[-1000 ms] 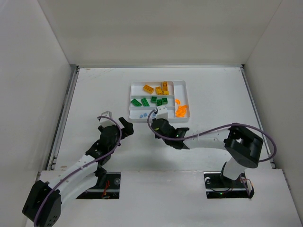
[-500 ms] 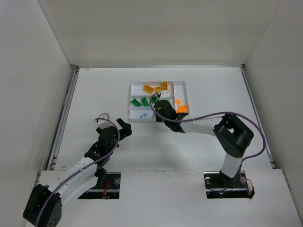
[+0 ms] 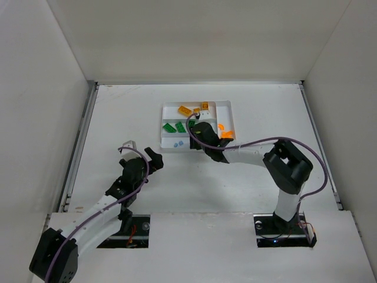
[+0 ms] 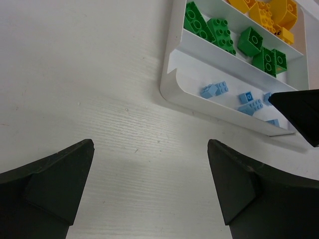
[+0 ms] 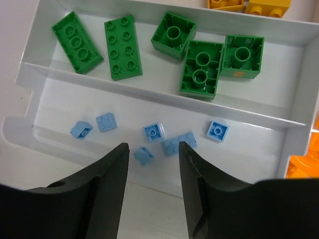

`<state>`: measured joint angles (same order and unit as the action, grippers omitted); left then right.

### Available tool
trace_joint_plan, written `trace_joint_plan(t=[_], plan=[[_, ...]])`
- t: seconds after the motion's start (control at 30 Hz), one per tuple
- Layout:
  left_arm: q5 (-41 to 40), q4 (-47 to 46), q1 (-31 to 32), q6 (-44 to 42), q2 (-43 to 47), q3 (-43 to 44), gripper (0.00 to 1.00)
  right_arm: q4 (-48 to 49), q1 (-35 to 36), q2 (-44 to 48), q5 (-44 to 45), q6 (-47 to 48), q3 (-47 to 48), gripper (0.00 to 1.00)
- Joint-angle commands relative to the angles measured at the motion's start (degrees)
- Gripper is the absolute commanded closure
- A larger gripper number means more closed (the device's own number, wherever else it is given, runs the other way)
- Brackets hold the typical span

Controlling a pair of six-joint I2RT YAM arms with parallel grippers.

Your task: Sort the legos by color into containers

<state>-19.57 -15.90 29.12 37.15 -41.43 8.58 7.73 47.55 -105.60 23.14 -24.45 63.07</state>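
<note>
- Right gripper has pushed forward over the nearest slot of the white tray — jaws parted, gripping nothing.
- Left gripper gapes empty, near-left of the tray.
- Light-blue bricks lie in that slot; the drop looks finished — next, withdraw.

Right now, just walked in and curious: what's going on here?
Bricks are being sorted by color into a white tray. The right fingers stand open over the blue bricks in the nearest slot, one brick lying between them. Green bricks lie in the next slot. The left fingers hang open over the table.
</note>
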Motion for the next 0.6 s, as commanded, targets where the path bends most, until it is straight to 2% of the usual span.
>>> trace_joint_plan(t=[0.0,0.17,0.33,0.4,0.47,0.57], plan=[[-0.46,-2.99,0.18,-0.32,-1.02,-0.67,0.0,2.64,-0.13,7.23,0.68,-1.39,-2.15,0.48],[-0.73,-3.17,0.45,-0.67,-1.72,-0.32,0.0,6.42,-0.13,22.51,6.12,-1.13,-12.59,0.42],[-0.82,-2.38,0.54,-0.5,-4.0,1.0,0.0,8.7,-0.13,39.21,12.27,-5.34,-27.0,0.32],[-0.82,-2.12,0.62,0.03,-4.88,1.44,0.0,9.5,-0.57,45.98,14.82,-7.1,-32.89,0.25],[-0.73,-1.68,0.97,0.29,-5.24,2.14,0.0,8.98,-1.62,52.66,17.63,-9.55,-38.25,0.0],[-0.9,0.08,1.24,0.56,-4.72,3.2,0.0,6.87,-3.21,58.91,20.71,-12.81,-43.28,0.0]])
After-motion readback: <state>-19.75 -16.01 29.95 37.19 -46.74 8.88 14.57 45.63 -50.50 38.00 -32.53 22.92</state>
